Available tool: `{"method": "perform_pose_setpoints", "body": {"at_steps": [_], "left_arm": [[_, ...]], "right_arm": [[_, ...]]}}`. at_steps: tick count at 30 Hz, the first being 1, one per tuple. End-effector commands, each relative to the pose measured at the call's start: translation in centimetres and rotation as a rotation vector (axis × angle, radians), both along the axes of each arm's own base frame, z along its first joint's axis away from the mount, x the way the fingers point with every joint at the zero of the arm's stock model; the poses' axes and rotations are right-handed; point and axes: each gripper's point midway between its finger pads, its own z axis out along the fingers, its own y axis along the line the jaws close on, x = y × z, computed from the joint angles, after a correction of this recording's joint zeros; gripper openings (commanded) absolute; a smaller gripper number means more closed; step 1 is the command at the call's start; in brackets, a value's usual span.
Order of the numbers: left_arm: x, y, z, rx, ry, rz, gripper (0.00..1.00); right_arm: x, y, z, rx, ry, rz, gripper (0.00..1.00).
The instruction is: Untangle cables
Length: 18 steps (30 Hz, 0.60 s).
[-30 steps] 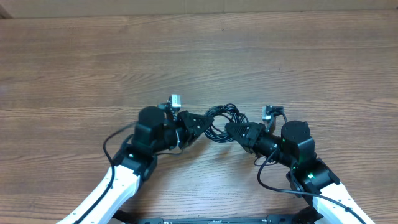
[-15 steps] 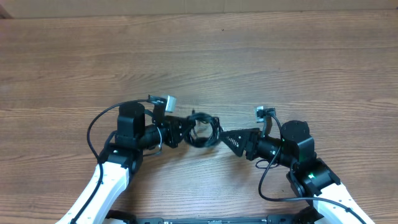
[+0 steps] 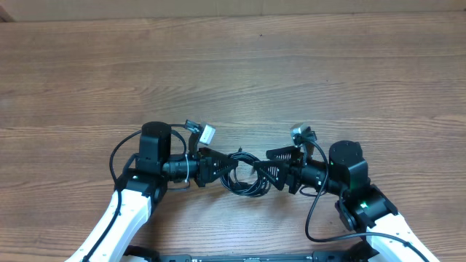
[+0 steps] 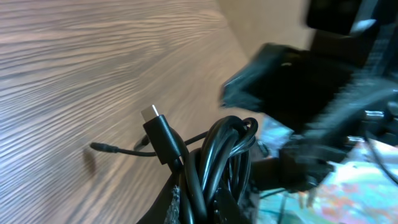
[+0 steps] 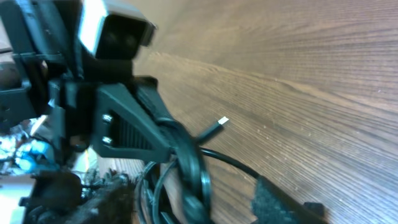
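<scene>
The cables [image 3: 244, 178] are thin black cords bunched into one small coil, held just above the wooden table between the two arms. My left gripper [image 3: 220, 168] is shut on the coil's left side; in the left wrist view the bunched cords [image 4: 217, 168] fill the jaws and one plug tip [image 4: 151, 114] sticks out. My right gripper [image 3: 274, 168] is open at the coil's right side. In the right wrist view a loop of the cables [image 5: 194, 171] hangs between its spread fingers [image 5: 193, 208], and a silver plug tip [image 5: 221, 122] points away.
The wooden table [image 3: 291, 80] stretches away behind the grippers. Thicker black arm cords [image 3: 116, 156] loop beside the left arm and below the right arm [image 3: 312, 218]. The left gripper's camera housing [image 5: 118, 28] sits close in front of the right wrist.
The left gripper moved back toward me with the coil. The right gripper, shut earlier, has opened and now straddles a loop of the coil.
</scene>
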Motion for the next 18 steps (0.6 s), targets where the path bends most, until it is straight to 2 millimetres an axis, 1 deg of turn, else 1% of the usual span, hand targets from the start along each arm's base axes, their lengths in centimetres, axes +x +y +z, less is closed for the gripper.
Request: {"method": "perform_pose_setpoints", "body": {"at_steps": [1, 2, 3, 5, 6, 7, 9, 10, 12, 15, 18], "left_arm": [[-0.9, -0.6, 1.8, -0.082, 0.007, -0.07, 0.04], [-0.7, -0.6, 2.0, -0.083, 0.006, -0.062, 0.04], [-0.5, -0.6, 2.0, -0.08, 0.01, -0.049, 0.04], [0.4, -0.4, 1.5, -0.054, 0.031, 0.009, 0.04], [1.0, -0.2, 1.1, -0.034, 0.046, 0.05, 0.04], [1.4, 0.0, 0.8, -0.019, 0.054, 0.08, 0.05], [2.3, 0.5, 0.2, 0.012, 0.078, 0.148, 0.06], [3.1, 1.0, -0.4, 0.042, 0.105, 0.216, 0.1], [4.1, 1.7, -1.1, 0.074, 0.136, 0.304, 0.13], [5.1, 2.5, -1.7, 0.1, 0.168, 0.394, 0.18], [6.1, 3.5, -2.3, 0.125, 0.195, 0.484, 0.18]], "right_arm": [[-0.3, 0.2, -0.9, -0.015, 0.022, 0.037, 0.5], [-0.8, 0.5, -0.9, -0.004, 0.037, 0.068, 0.47], [-1.3, 0.8, -0.8, 0.012, 0.047, 0.104, 0.4], [-2.4, 1.2, -0.5, 0.041, 0.063, 0.17, 0.16], [-2.8, 1.4, -0.3, 0.052, 0.068, 0.192, 0.08], [-3.0, 1.4, -0.2, 0.058, 0.071, 0.205, 0.04], [-3.4, 1.6, 0.0, 0.075, 0.082, 0.23, 0.04], [-4.0, 1.8, 0.4, 0.094, 0.08, 0.266, 0.04], [-4.7, 2.0, 1.2, 0.124, 0.07, 0.317, 0.04], [-5.1, 2.2, 1.8, 0.152, 0.088, 0.339, 0.04], [-5.8, 2.3, 2.4, 0.179, 0.082, 0.389, 0.04]]}}
